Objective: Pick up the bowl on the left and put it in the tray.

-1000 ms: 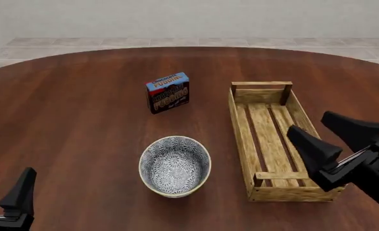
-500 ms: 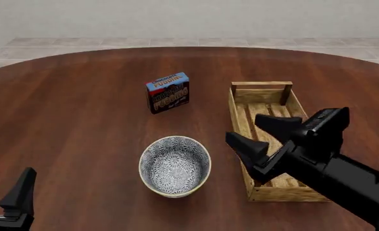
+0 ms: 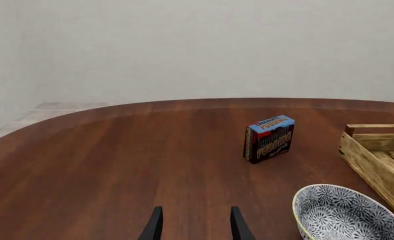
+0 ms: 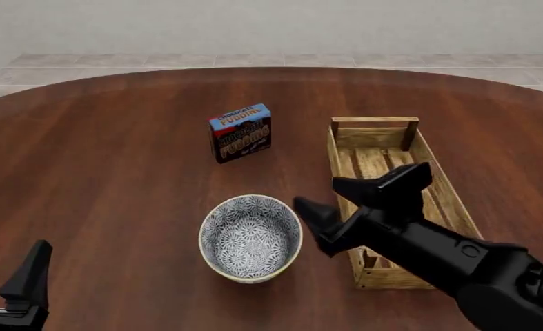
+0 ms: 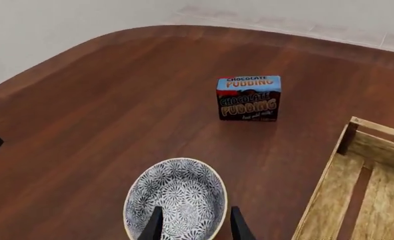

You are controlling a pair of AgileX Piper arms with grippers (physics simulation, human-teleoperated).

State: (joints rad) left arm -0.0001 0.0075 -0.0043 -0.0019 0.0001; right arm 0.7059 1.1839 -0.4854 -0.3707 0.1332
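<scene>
The bowl [image 4: 250,238], blue-grey patterned inside with a cream rim, stands upright on the table left of the tray [image 4: 340,165], a long light-wood slatted crate. My right gripper [image 4: 319,193] is open and hangs between the two, just off the bowl's right rim and over the tray's left wall. In the right wrist view its fingers [image 5: 155,224] frame the bowl [image 5: 176,197], with the tray [image 5: 330,185] beside it. My left gripper [image 4: 4,265] stands open and holds nothing at the table's near left, far from the bowl. The left wrist view shows that left gripper [image 3: 195,222], the bowl [image 3: 344,215] and the tray [image 3: 370,150].
A chocolate pudding box [image 4: 241,133] stands upright behind the bowl, also in both wrist views [image 3: 269,139] [image 5: 249,98]. The right arm's black body [image 4: 455,265] covers the tray's near end. The round wood table [image 4: 114,152] reaches to a pale wall.
The right arm has swung left, from over the tray's right side to the gap between tray and bowl, its gripper staying open. The left arm, bowl and box have not moved.
</scene>
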